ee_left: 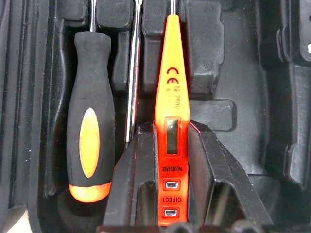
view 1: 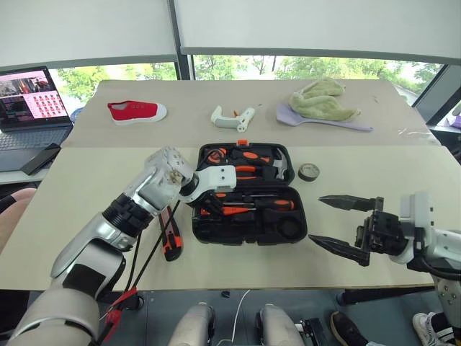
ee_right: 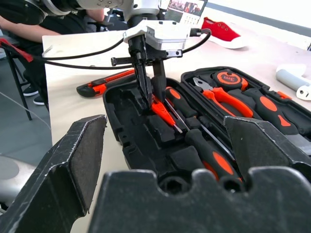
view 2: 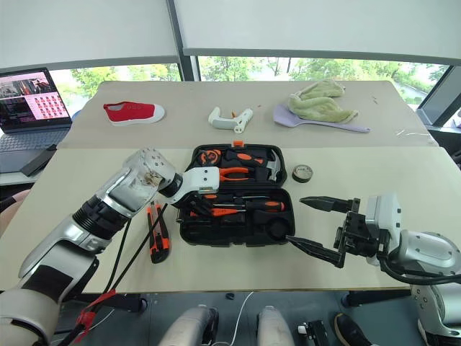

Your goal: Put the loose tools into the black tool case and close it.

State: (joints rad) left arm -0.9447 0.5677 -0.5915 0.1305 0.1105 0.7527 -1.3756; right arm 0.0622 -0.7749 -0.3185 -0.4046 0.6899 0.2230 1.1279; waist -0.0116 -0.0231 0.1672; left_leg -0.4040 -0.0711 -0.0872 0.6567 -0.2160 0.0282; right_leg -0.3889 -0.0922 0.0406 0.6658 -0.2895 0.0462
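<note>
We see the black tool case [view 1: 248, 193] lying open near the middle of the surface [view 1: 86, 209], toward its front edge, with the left gripper [ee_right: 151, 90] reaching down into the case's left end, its jaws clamped on the slim orange tester screwdriver [ee_left: 171, 121] near the butt of its handle. Beside it in the moulded slots lies an orange-and-black-handled screwdriver [ee_left: 90, 131], and a second screwdriver [ee_right: 206, 150] sits in the neighbouring slot. The orange-black utility knife [view 1: 171, 238] rests on the surface just off the case's left side, and the small dark tape roll [view 1: 308, 171] sits just past the case's right far corner. The right gripper [view 1: 346, 227] hovers beyond the case's right side toward the front edge, jaws wide apart and holding nothing. We judge the tester light, stiff and smooth-sided plastic, apt to twist in a narrow pinch, so a hold across the flat handle suits it while it is pressed into its slot. The knife looks heavier and rigid, best taken across the middle of its body; the tape roll is small and light, best pinched across its rim.
</note>
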